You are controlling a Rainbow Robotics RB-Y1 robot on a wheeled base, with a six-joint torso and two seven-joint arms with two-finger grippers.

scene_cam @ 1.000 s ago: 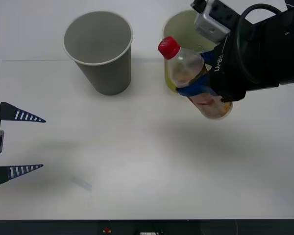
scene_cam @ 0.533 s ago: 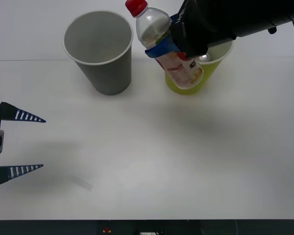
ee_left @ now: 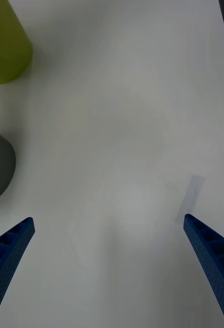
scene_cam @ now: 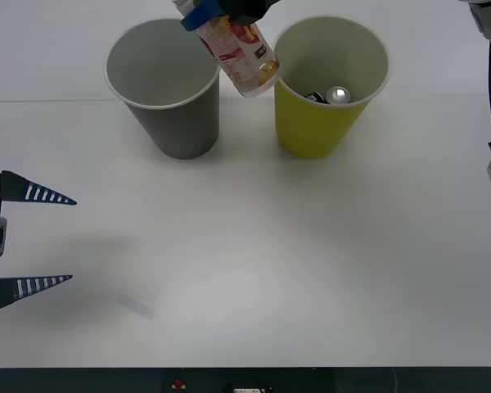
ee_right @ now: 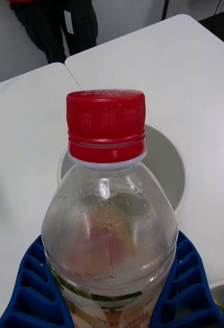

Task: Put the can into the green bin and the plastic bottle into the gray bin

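The plastic bottle (scene_cam: 237,51), clear with a red cap (ee_right: 106,123), hangs tilted at the back of the table, held between the gray bin (scene_cam: 165,90) and the green bin (scene_cam: 327,86). My right gripper (scene_cam: 206,11) is shut on it, blue fingers (ee_right: 186,287) clamping its body. The right wrist view shows the gray bin (ee_right: 165,164) open below the cap. The can (scene_cam: 337,95) lies inside the green bin, its silver top showing. My left gripper (scene_cam: 41,239) stands open at the table's left edge, holding nothing.
A small strip of clear tape (scene_cam: 137,305) lies on the white table (scene_cam: 254,246) near the front left, tape (ee_left: 190,199) in the left wrist view between the open fingers. A person in dark clothes (ee_right: 55,25) stands beyond the table.
My right gripper has carried the bottle up and to the left, from in front of the green bin to the gap beside the gray bin's rim. The left arm has not moved.
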